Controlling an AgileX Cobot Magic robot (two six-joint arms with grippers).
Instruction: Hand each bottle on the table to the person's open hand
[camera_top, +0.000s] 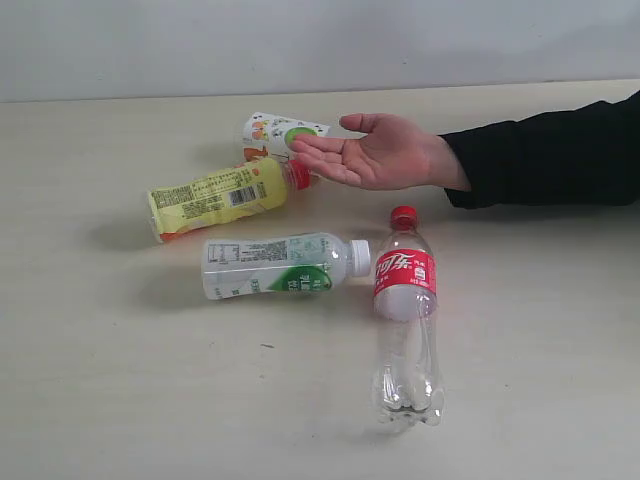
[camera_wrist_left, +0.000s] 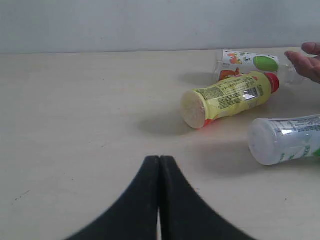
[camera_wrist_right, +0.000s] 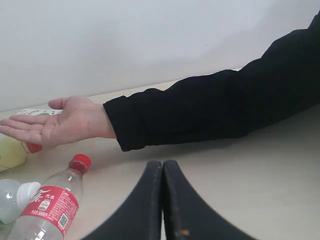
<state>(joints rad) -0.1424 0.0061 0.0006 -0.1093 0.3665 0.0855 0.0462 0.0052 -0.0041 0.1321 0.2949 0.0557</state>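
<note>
The person's open hand (camera_top: 375, 152) is held out, palm up, over the table (camera_top: 100, 380). Four bottles are laid on their sides near the hand. The white printed bottle (camera_top: 275, 133) is partly hidden behind the fingertips. The yellow bottle (camera_top: 215, 197) is laid with its red cap just beside the fingertips. The green-label bottle (camera_top: 280, 265) is laid farther from the hand, past the yellow one. The clear red-label bottle (camera_top: 405, 300) is laid with its cap pointed at the hand. The left gripper (camera_wrist_left: 159, 165) is pressed tight together and nothing is held in it. The right gripper (camera_wrist_right: 163, 167) is pressed together too, with nothing in it.
</note>
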